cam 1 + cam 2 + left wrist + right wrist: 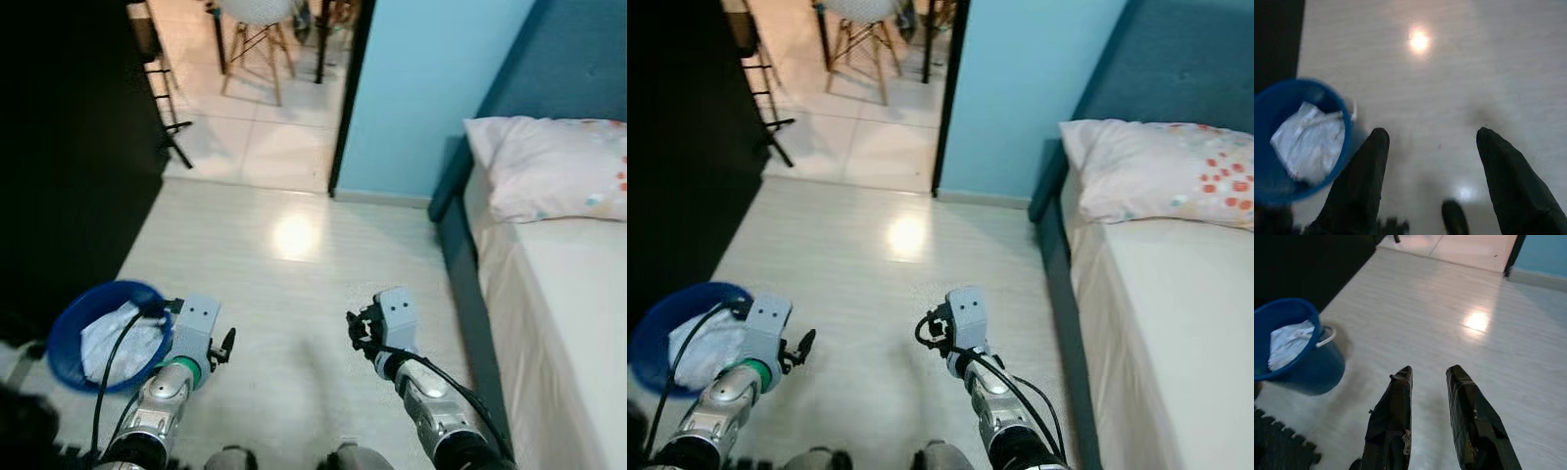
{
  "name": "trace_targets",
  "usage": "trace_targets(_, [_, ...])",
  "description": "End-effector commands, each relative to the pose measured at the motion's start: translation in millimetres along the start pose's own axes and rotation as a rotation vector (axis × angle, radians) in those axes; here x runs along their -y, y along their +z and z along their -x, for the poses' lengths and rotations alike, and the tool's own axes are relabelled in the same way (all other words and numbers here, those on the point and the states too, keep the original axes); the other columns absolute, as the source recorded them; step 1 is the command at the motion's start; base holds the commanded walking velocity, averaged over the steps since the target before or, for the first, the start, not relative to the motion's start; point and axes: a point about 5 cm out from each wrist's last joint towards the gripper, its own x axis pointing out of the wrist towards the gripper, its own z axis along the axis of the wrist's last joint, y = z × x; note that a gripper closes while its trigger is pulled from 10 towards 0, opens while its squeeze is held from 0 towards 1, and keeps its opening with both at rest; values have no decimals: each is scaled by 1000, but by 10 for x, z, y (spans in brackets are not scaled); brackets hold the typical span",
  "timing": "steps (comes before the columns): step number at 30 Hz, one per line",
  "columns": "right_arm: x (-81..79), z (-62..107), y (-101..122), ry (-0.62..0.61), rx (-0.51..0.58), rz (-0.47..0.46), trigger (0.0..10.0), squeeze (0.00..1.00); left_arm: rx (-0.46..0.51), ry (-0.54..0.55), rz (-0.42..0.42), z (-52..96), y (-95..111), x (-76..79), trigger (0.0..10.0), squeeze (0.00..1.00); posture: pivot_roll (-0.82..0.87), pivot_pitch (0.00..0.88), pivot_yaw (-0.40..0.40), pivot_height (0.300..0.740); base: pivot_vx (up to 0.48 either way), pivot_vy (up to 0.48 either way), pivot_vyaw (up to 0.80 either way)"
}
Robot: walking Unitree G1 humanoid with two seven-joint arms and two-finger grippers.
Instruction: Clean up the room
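Beside the left arm, on the floor (294,294), stands one blue bucket (69,323) with one white cloth (118,343) bunched inside it. Both sit low at the robot's left, against the dark wall area.

Left gripper (1432,161): fingers spread wide, holding nothing, pointing at bare floor just beside the bucket. Right gripper (1429,396): fingers a narrow gap apart, empty, also over bare floor, well apart from the bucket.

Risks, as I judge them:
- Bucket sits close by the left arm and its dangling cable; a swing or step to the left could knock it over and spill the cloth out.
- Floor is glossy, with a bright light glare; footing may slip on a turn.
- Bed (578,323) frame runs along the right side near the right arm; a turn to the right could clip it.
- Dark foam mat (1278,450) edge lies near the bucket base, a possible trip point.

Count:
- buckets: 1
- cloths: 1
- beds: 1
- pillows (1156,176): 1, floral, at the head of the bed
- chairs (257,39): 1, wooden legs, beyond the doorway
- grippers: 2, both empty

Nothing loose can be made out on the floor to pick up.
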Motion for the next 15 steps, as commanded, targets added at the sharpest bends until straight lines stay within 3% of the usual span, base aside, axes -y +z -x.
trace_targets(1, [45,62,-104,-27,-38,-3,10000,0,-17,-19,8,8,-43,63,10000,0,-30,31,16,730,-382,0,0])
trace_targets(15, [136,78,-151,-101,-89,31,10000,0,-19,-25,8,4,-41,68,10000,0,-31,31,16,730,-384,0,0])
